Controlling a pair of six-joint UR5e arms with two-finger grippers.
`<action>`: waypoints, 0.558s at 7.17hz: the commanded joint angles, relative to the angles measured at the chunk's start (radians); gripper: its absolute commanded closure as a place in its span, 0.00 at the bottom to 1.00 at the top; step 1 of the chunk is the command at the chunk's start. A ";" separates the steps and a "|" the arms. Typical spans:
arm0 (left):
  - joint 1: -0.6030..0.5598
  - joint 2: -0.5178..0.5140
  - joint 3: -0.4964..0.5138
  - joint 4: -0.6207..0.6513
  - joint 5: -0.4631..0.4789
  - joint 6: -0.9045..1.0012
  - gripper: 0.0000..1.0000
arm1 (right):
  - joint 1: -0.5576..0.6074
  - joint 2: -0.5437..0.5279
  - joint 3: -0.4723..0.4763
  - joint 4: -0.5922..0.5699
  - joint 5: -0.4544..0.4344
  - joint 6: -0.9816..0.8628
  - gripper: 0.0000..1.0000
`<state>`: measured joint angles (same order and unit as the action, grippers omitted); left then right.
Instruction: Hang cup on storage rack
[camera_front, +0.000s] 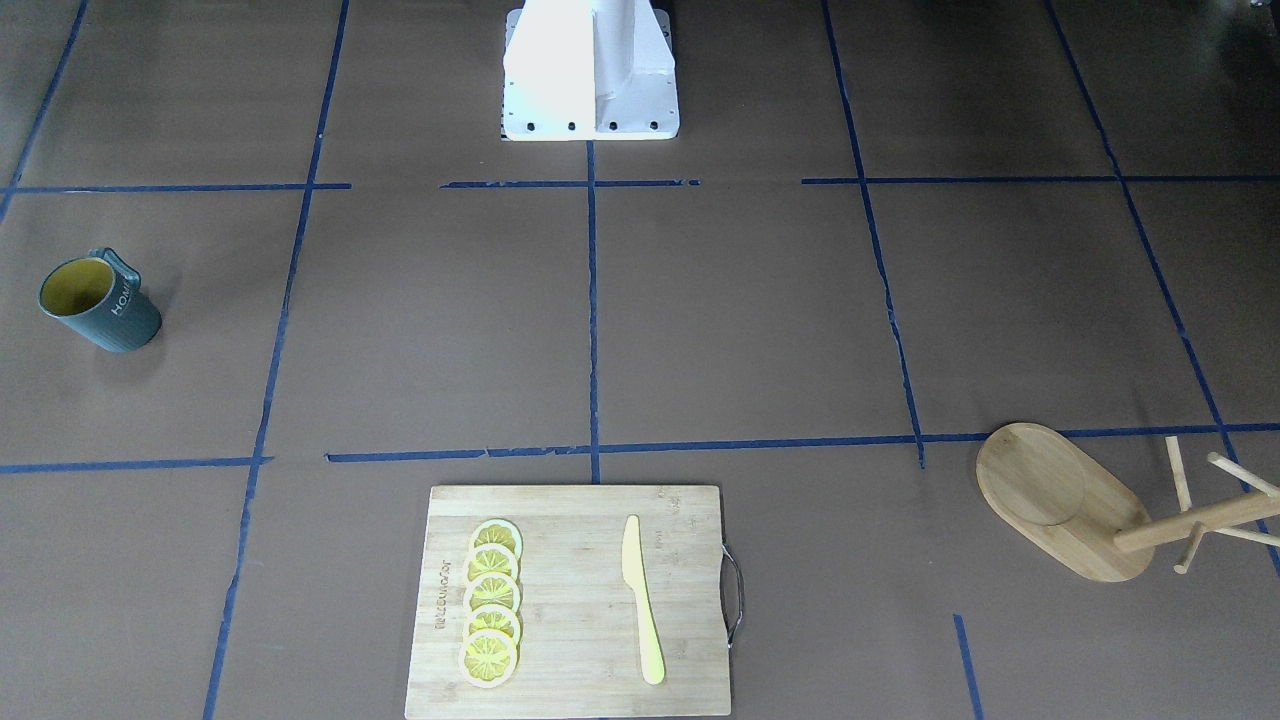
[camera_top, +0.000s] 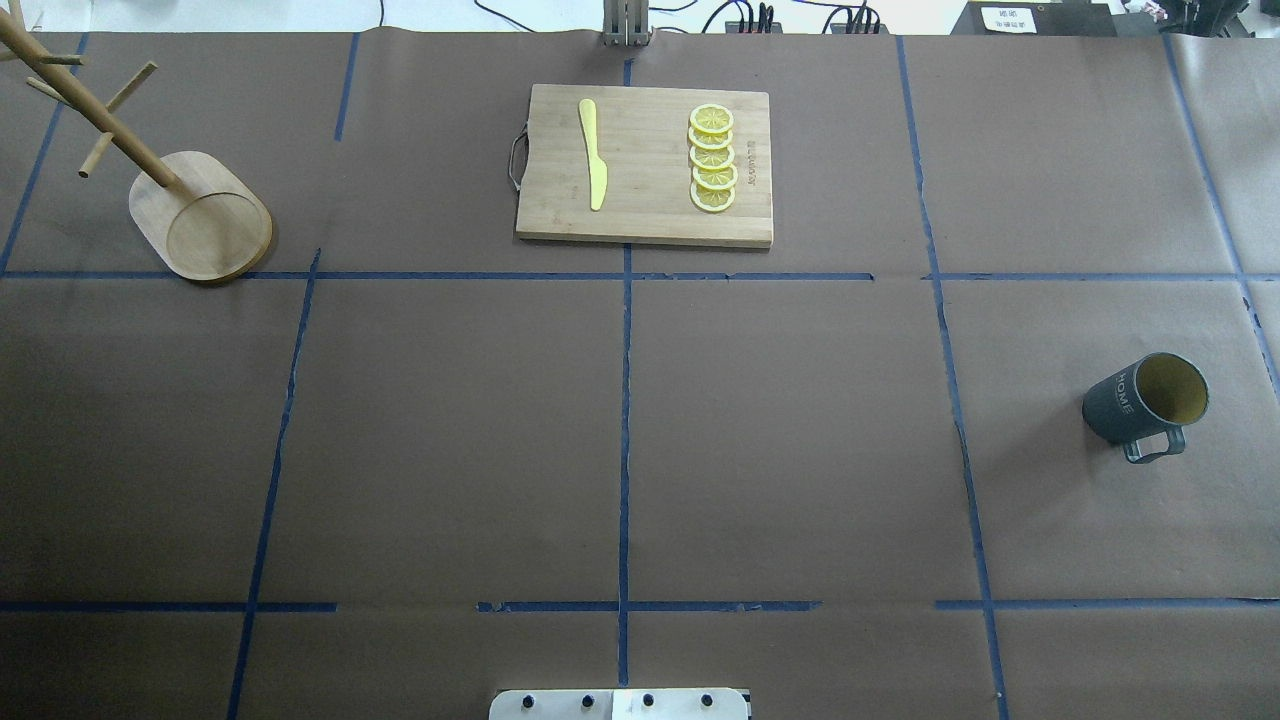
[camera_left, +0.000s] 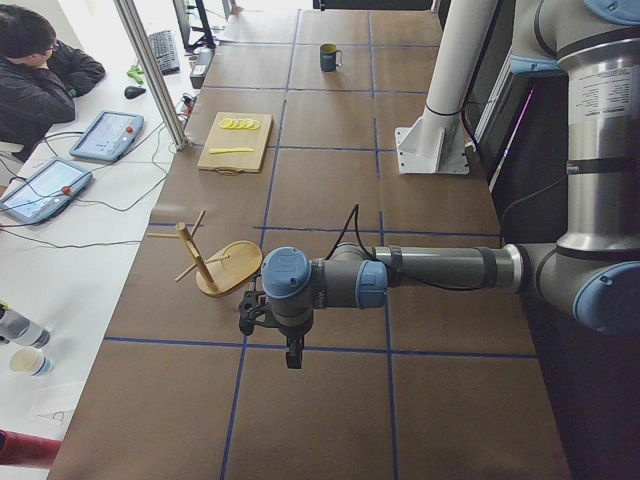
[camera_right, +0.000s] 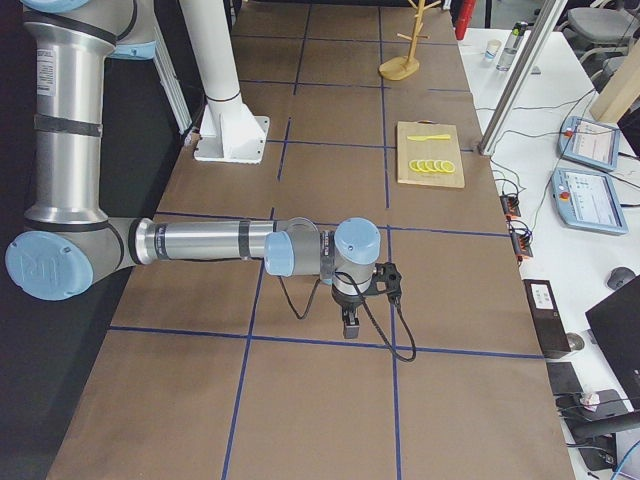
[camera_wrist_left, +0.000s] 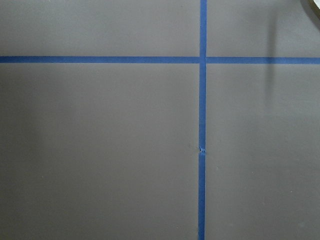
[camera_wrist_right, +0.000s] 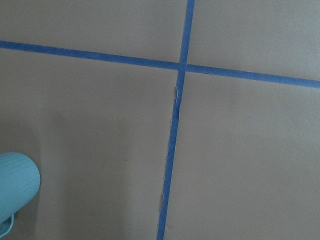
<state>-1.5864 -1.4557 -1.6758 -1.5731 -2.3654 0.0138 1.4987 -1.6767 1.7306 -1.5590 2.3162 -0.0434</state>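
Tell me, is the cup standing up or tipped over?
Standing up. The cup sits on its bottom with its open yellow mouth facing up.

The cup (camera_top: 1125, 405) looks matt and ribbed outside, smooth yellow within. The storage rack (camera_top: 205, 220) and cutting board (camera_top: 645, 215) are pale, smooth wood, the board's handle (camera_top: 514, 160) metal. Matt brown paper covers the table (camera_top: 450, 430).

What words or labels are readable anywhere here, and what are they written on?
"HOME": white letters on the side of the cup.
Engraved brand on the cutting board: too blurred to read.
A white label at the overhead view's top edge: too small to read.
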 joint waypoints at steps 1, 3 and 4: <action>0.003 0.000 0.005 0.001 0.000 0.000 0.00 | -0.018 0.002 0.004 0.008 0.002 0.000 0.00; 0.005 0.002 0.008 0.002 -0.002 0.000 0.00 | -0.073 0.032 0.056 0.010 0.046 0.000 0.00; 0.006 0.002 0.008 0.001 -0.002 0.000 0.00 | -0.133 0.070 0.064 0.010 0.046 0.000 0.00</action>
<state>-1.5818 -1.4544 -1.6687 -1.5713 -2.3667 0.0138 1.4287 -1.6452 1.7759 -1.5501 2.3503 -0.0430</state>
